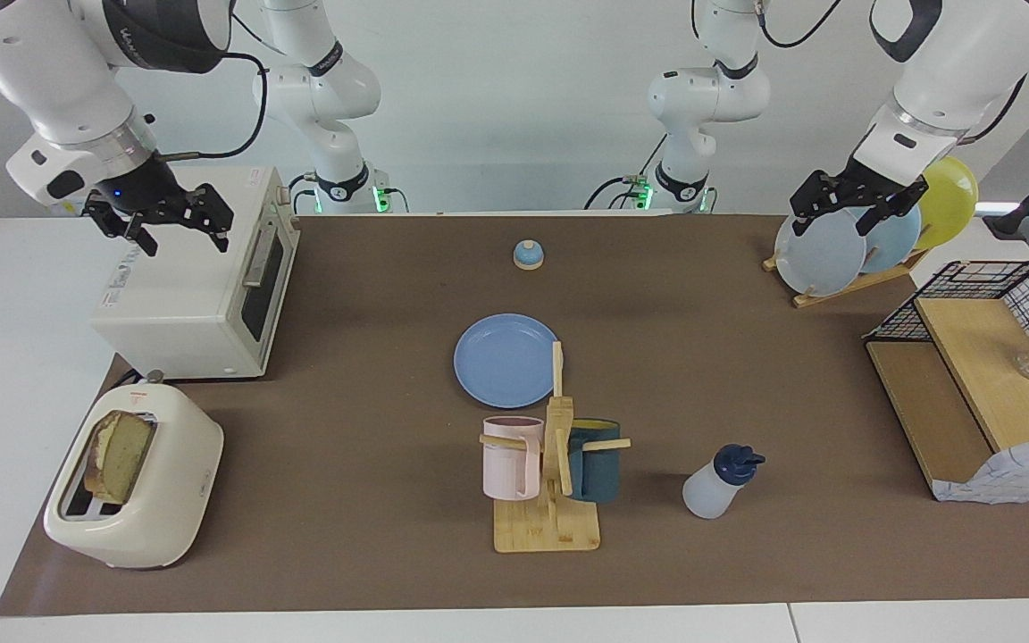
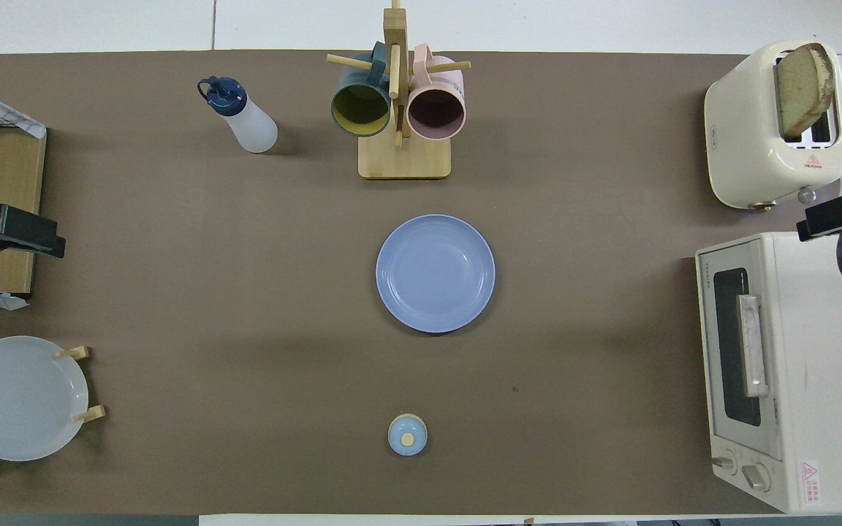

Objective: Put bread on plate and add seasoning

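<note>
bread (image 1: 119, 454) upright in toaster (image 1: 135, 487) — overhead hides both claws' tips.

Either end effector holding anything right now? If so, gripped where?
Nothing is held. The left end effector hangs open near the wooden shelf; the right end effector hangs open over the toaster oven. The bread sits in the toaster.

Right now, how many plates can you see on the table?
4: the blue plate flat mid-table beside the mug rack, and three upright in the plate rack on the left arm's side: pale blue-grey, blue, yellow. More may be hidden.
</note>
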